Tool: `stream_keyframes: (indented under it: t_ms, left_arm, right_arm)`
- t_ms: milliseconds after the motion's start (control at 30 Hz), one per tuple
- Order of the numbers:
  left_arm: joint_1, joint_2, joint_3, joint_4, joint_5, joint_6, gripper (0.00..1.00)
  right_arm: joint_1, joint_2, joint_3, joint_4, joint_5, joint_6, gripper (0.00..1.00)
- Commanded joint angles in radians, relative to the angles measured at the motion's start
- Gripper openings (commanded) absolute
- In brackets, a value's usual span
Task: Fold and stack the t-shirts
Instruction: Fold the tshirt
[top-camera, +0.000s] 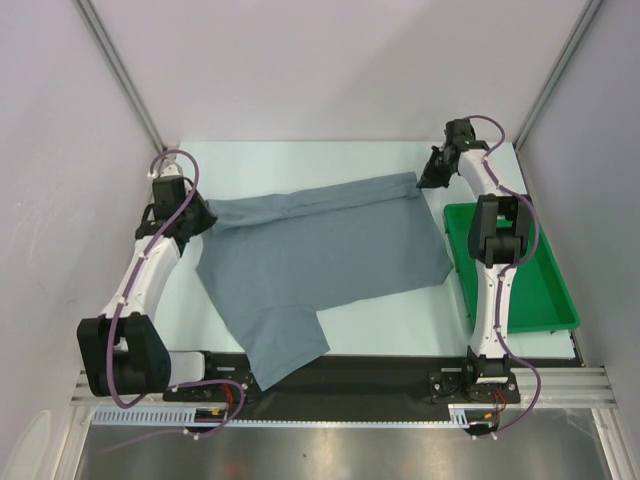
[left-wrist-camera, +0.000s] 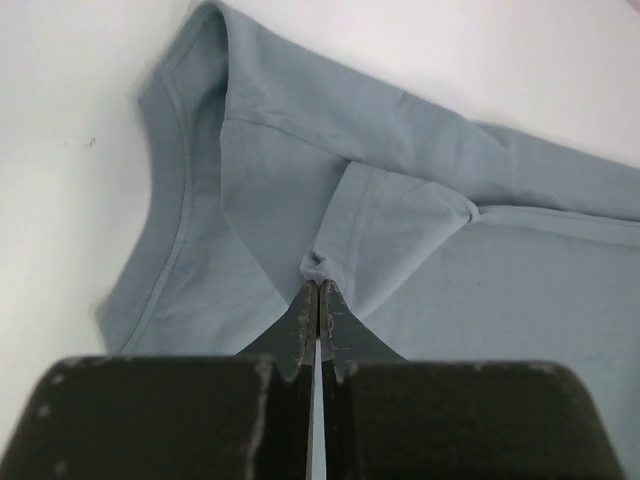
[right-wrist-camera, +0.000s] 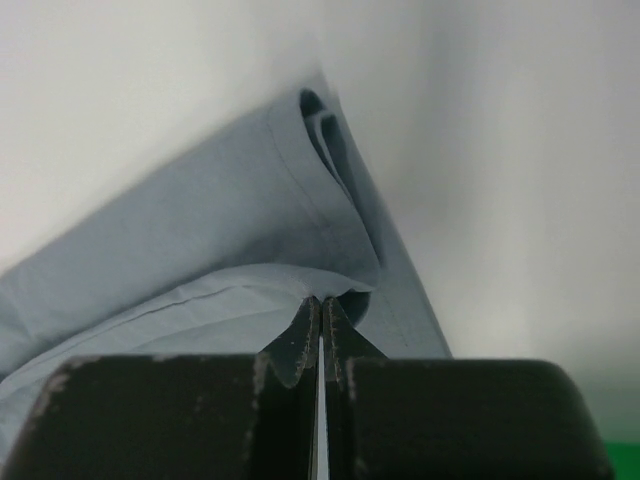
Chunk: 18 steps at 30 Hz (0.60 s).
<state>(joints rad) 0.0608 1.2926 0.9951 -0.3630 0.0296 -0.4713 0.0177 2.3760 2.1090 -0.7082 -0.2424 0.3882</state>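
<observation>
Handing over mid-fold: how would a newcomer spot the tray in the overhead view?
Start at the pale table and go to its right side, under the right arm. The tray lies there, next to the right edge of the t-shirt. It is the only bright green, rigid, rimmed thing; the rest is blue-grey cloth and black-and-white arms.
</observation>
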Motion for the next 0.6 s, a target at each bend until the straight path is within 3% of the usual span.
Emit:
stream_keyframes:
  t_ms: [0,467,567]
  left_arm:
    - [-0.006,-0.021,-0.013,-0.004,0.006,-0.015,0.01]
    - [-0.004,0.005,-0.047,-0.05,0.023,-0.032,0.02]
    - [-0.004,0.005,-0.056,-0.062,0.015,-0.039,0.07]
  right_arm:
    - [0.011,-0.081,-0.032,-0.022,0.015,-0.014,0.0]
    - [0.03,-0.12,-0.115,-0.033,0.083,-0.04,0.05]
    - [0.031,-0.116,-0.115,-0.039,0.092,-0.041,0.07]
